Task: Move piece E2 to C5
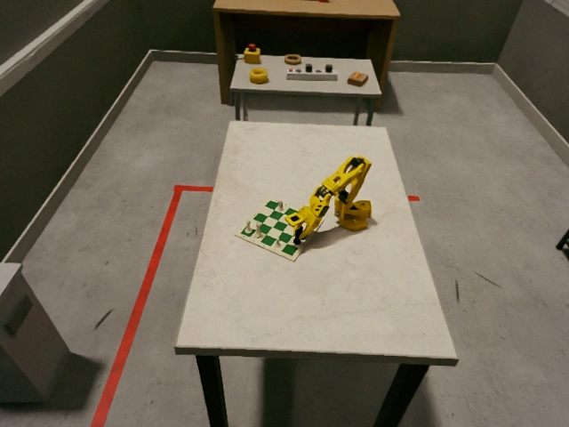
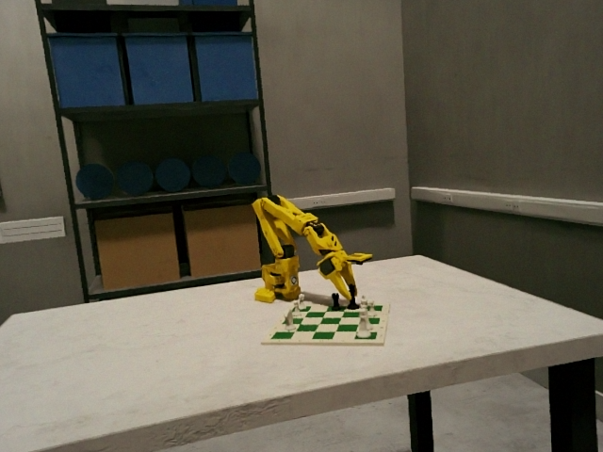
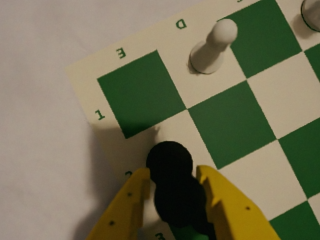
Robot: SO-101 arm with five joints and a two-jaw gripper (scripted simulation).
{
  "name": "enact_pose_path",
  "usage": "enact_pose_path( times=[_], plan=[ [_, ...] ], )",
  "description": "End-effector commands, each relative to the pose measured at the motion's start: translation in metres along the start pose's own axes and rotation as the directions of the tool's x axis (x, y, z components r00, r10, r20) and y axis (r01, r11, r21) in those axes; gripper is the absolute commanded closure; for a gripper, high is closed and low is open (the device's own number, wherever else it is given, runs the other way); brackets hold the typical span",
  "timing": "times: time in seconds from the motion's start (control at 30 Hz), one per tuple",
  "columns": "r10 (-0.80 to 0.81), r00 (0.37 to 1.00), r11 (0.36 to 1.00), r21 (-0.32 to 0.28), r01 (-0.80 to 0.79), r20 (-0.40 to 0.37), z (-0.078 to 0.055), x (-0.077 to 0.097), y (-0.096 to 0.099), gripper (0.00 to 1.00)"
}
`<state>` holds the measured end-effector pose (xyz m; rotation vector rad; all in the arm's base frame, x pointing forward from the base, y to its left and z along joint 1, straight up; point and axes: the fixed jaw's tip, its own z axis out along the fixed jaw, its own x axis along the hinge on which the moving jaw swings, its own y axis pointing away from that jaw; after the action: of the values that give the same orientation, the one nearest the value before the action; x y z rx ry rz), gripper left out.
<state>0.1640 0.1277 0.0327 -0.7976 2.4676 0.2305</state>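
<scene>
The green and cream chessboard (image 1: 281, 226) (image 2: 323, 335) (image 3: 85, 90) lies on the white table, in front of the yellow arm. A black piece (image 3: 169, 160) (image 1: 297, 239) (image 2: 351, 304) stands upright on E2, beside the board's edge. My gripper (image 3: 172, 171) (image 1: 299, 235) (image 2: 350, 296) is lowered over it, with one yellow finger on each side of the piece. The fingers stand a little apart and are not pressed onto it. A second black piece (image 2: 334, 299) stands one square along. A white pawn (image 3: 212, 47) stands on D1. C5 lies outside the wrist view.
Several white pieces (image 1: 248, 226) (image 2: 363, 327) stand on the far side of the board from the arm. The arm's base (image 1: 354, 214) (image 2: 280, 282) sits on the table beside the board. A shelf unit (image 2: 155, 146) stands behind the table.
</scene>
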Motion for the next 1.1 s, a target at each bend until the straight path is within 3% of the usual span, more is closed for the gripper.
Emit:
enact_pose_path(
  times=[0.0, 1.07],
  plan=[
    [-0.002, 1.000, 1.000, -0.007, 0.002, -0.021, 0.0024, 0.0059, 0.0025, 0.88],
    [-0.002, 1.000, 1.000, -0.006, 0.002, -0.021, -0.0002, 0.0036, 0.0021, 0.88]
  ],
)
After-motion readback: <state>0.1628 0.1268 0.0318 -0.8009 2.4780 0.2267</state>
